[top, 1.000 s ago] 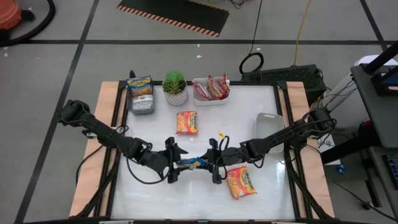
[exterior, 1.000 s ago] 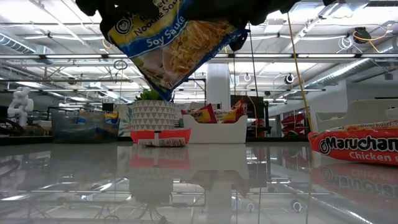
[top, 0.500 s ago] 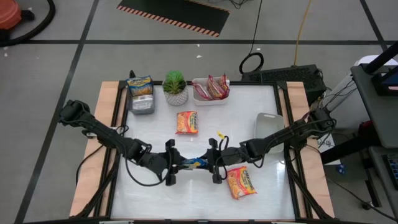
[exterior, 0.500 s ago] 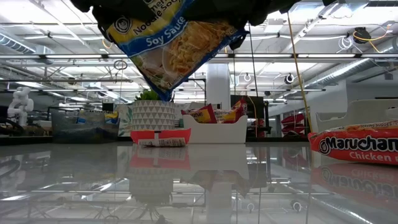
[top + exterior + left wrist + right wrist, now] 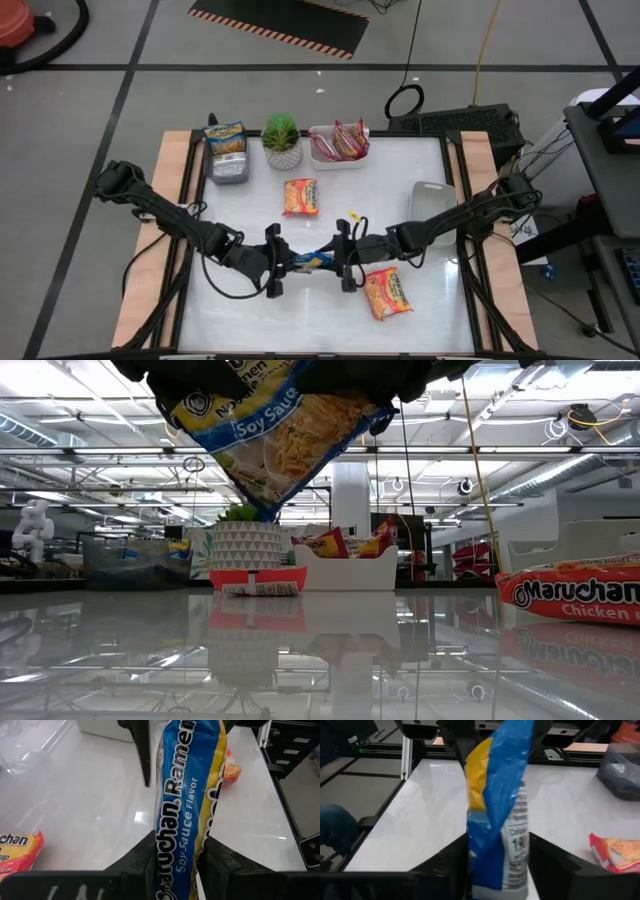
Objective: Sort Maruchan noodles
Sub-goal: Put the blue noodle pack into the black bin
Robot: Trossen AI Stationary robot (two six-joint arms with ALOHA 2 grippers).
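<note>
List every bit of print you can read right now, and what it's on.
"Soy Sauce": blue noodle packet held off the table, low view.
"Ramen" and "Soy Sauce Flavor": same packet, left wrist view; the brand word is cut off.
"Maruchan" and "Chicken": orange packet lying on the table.
Print on the packets in the trays is too small to read.

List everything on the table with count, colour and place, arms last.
Blue-trimmed soy sauce noodle packet: one, held off the table at front centre between both grippers.
Orange noodle packets: two, one at centre, one front right.
Grey tray: one, back left, holding a blue-trimmed packet.
White tray: one, back centre-right, holding red-trimmed packets.
Potted green plant: one, between the trays.
Empty white tray: one, right edge.
Left gripper: shut on the packet.
Right gripper: around the packet's other end.
</note>
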